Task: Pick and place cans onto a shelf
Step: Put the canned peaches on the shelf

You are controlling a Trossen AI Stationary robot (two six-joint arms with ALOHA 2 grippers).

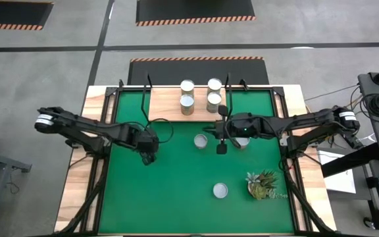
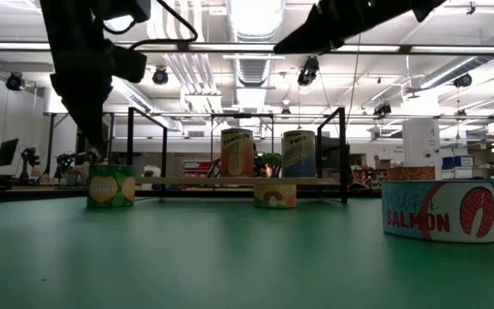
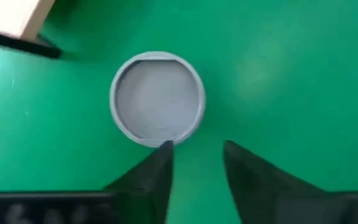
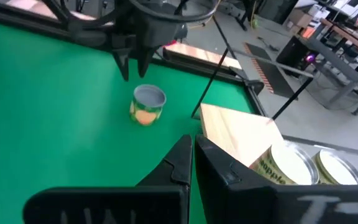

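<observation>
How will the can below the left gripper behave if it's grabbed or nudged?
The can looks like a rigid tin, so it probably won't deform under the left gripper. Standing upright on the green mat, it seems stable; tipped over, its round side could roll. Its smooth wall may be slippery.

shelf (image 3: 17, 15) cut off at edge, two cans (image 4: 303, 167) cropped

Lower left of the green mat (image 1: 170, 197) is bare, wide open for a pass. Top centre is blocked by the shelf (image 1: 166, 102) carrying four cans (image 1: 187, 86); right of centre is crowded by two loose cans (image 1: 201, 141) under the right arm, with a plant (image 1: 262, 184) and another can (image 1: 220, 191) lower right.
</observation>
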